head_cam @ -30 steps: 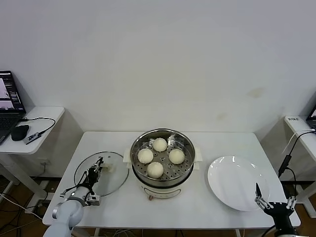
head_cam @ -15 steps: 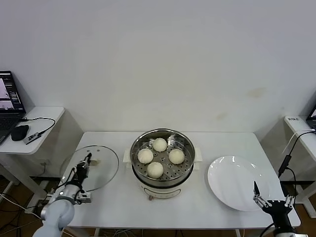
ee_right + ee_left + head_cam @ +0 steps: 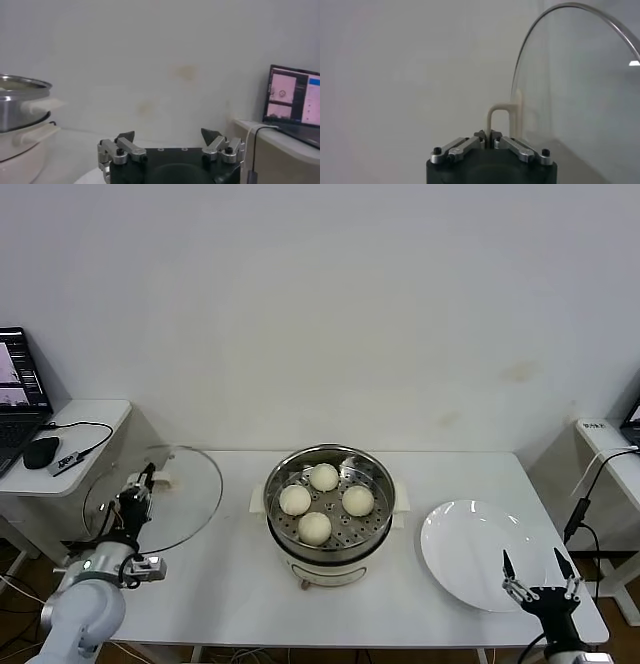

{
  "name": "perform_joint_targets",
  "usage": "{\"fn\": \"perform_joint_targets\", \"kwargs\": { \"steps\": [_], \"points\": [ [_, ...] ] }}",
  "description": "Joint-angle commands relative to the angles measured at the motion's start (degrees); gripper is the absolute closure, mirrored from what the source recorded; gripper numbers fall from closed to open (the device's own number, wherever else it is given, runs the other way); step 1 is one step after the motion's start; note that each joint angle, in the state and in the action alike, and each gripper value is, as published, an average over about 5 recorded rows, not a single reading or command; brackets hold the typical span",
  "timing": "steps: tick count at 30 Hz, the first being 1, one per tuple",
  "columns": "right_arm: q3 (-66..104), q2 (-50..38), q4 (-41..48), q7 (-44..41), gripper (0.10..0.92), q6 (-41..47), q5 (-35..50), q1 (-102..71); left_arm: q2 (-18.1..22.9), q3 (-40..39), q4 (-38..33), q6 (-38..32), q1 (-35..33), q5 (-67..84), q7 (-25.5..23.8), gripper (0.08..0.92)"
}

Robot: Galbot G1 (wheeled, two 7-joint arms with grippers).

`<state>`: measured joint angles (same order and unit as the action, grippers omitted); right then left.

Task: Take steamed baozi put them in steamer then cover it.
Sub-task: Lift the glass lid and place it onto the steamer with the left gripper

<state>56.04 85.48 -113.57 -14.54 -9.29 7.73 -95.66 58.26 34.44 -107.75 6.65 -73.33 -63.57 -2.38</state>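
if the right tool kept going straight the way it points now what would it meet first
Probably nothing close: the right tool stands open near the table's front right corner, and its wrist view shows only bare wall ahead, with the steamer off to one side. Depth is unclear.

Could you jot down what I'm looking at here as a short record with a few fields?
buns: four baozi on the perforated tray inside the steamer
lid: glass cover tilted, off the table, left of the steamer
left end effector: shut on the cover's white handle
right end effector: open, holding nothing, at the near edge of the plate
plate: white, bare, right of the steamer
left to do: set the cover on the steamer
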Motion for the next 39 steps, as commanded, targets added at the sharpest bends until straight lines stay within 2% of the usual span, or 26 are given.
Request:
{"fn": "perform_joint_targets", "kwargs": {
  "steps": [1,5,8,17,29,39],
  "points": [
    [-0.38,0.18,-0.28,-0.11,0.203,-0.22,-4.17,0.06,-2.33,-13.11,-15.69,11.61,1.45,4.83,-7.12,0.873],
    [-0.33,0.49,-0.34,-0.11,0.203,-0.36,-6.56,0.27,0.14,-23.03,-14.01,14.95,6.56,0.73,-9.29,0.873],
    [-0.98,1.19,-0.09,0.09,0.203,-0.53,-8.50,0.75,3.64,-28.49,-11.86,16.74,10.53,-4.09,-11.13,0.873],
    [-4.12,2.35,1.77,0.48,0.203,-1.30,-11.83,1.54,17.63,-33.60,-5.20,18.45,16.61,-17.27,-15.31,0.873],
    [-5.08,2.63,2.93,0.48,0.203,-1.31,-12.49,2.00,25.98,-35.93,0.08,19.18,18.12,-24.84,-16.91,0.873],
    [-5.90,2.59,3.44,0.36,0.203,-1.19,-11.89,2.04,28.89,-36.62,3.53,18.96,18.05,-27.69,-16.57,0.873]
  ]
}}
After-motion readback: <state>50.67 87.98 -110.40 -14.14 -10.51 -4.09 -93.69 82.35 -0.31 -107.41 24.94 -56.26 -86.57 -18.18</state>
